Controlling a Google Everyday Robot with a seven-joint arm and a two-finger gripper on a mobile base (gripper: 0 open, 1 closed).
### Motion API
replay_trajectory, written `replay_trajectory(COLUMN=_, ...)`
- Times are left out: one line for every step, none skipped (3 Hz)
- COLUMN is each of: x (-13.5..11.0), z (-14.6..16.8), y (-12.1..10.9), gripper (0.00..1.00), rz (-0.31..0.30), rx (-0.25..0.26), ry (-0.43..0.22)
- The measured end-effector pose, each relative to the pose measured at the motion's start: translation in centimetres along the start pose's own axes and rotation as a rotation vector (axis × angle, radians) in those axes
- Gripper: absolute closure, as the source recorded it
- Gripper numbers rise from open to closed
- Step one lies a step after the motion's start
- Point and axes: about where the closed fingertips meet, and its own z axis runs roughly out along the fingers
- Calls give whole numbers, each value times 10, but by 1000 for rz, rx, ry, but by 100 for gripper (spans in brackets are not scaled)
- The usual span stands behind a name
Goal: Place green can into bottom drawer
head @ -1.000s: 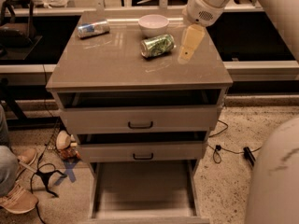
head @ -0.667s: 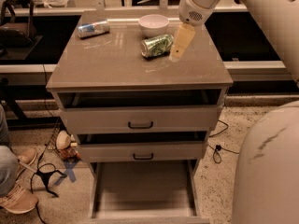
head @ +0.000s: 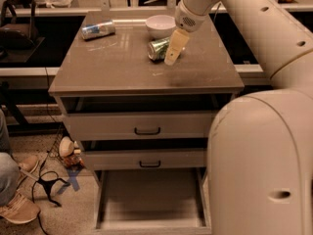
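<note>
The green can (head: 158,48) lies on its side on the cabinet top (head: 122,62), just in front of the white bowl (head: 161,25). My gripper (head: 174,49) hangs over the can's right end, its pale fingers (head: 176,45) pointing down and covering that end. The bottom drawer (head: 149,199) is pulled out at floor level, its flat floor bare.
A silver-and-blue can (head: 98,30) lies at the back left of the top. The two upper drawers with black handles (head: 147,131) are slightly open. My arm's large body (head: 264,155) fills the right side. A person's foot (head: 17,207) and cables lie on the floor at left.
My gripper has moved left and toward the green can, from beside its right end to over that end. The can has not moved.
</note>
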Motion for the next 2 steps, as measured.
replay_trajectory(x=-8, z=21, y=-6, gripper=0, rz=5, rx=-24, ry=0)
replay_trajectory(x=-25, z=39, y=-7, gripper=0, rz=-30, rx=-46, ry=-2)
